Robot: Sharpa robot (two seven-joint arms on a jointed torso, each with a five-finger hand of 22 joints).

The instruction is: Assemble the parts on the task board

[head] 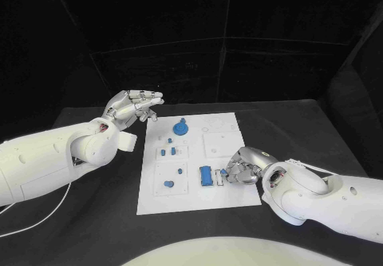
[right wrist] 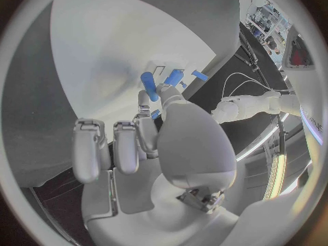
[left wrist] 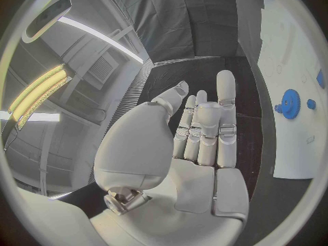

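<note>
At the middle of the black table (head: 303, 119) the task board (head: 223, 145) is laid flat, a white, smooth, rectangular plate with shallow recesses and outlined squares. On the board, toward its far end, a blue gear-like part (head: 181, 128) with a toothed round rim is seated; small blue pegs (head: 164, 151) are set nearer the board's middle, a small blue rounded piece (head: 169, 183) lies toward its near end, and a longer blue rectangular block (head: 206, 175) rests near its right edge. The right hand (head: 242, 166) is held over the board's right edge, just beside that block, with its fingers curled inward; a small blue piece (right wrist: 173, 77) appears to be pinched at the fingertips in the right wrist view, though whether it is truly gripped cannot be told with certainty. The left hand (head: 134, 106) is raised just off the board's far left corner, its white fingers spread apart and nothing held in it. The step in hand is judged to be the handling of a part at the board's right edge. It would be done well if the piece were kept square to its recess, lowered straight, and pressed only once it is aligned, since the moulded plastic looks smooth and hard and could slip or jam if tilted. The board, being loose and light-looking, could be steadied by the free hand.
</note>
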